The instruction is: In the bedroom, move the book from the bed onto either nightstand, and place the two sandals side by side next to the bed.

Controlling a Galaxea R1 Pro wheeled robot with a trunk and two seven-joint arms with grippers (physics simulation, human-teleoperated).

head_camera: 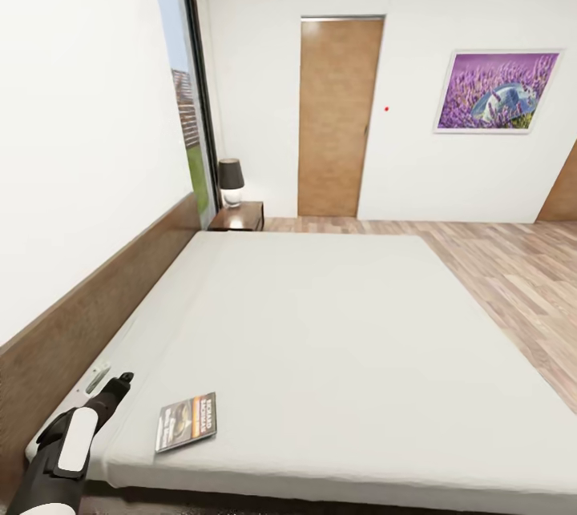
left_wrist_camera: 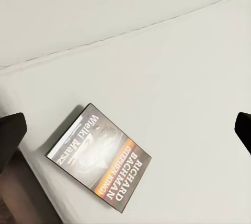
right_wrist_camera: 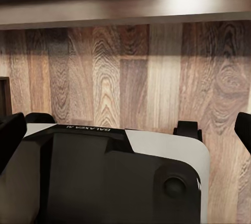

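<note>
Left gripper [left_wrist_camera: 125,125] spread wide, fingers [left_wrist_camera: 10,135] at the two edges of the left wrist view, clasping nothing, hanging above the book [left_wrist_camera: 99,164] without touching it. In the head view, left gripper [head_camera: 120,384] over the near corner of the bed [head_camera: 336,323], beside the headboard [head_camera: 88,315], with the book [head_camera: 186,421] just to its right. Book flat on the pale mattress close to the near edge, cover up, orange band and white lettering showing.

Right gripper [right_wrist_camera: 125,125] pointed down at the wood-plank floor [right_wrist_camera: 130,78], dark fingertips [right_wrist_camera: 11,135] far apart at the frame's sides, holding nothing, above the robot's black-and-white base [right_wrist_camera: 115,177].

Beyond the bed's far corner, nightstand [head_camera: 239,216] against the wall with a dark-shaded lamp [head_camera: 231,181] on top. Tall window [head_camera: 186,98] just beside it, wooden door [head_camera: 336,118] further along, purple picture [head_camera: 497,90] on the far wall.
</note>
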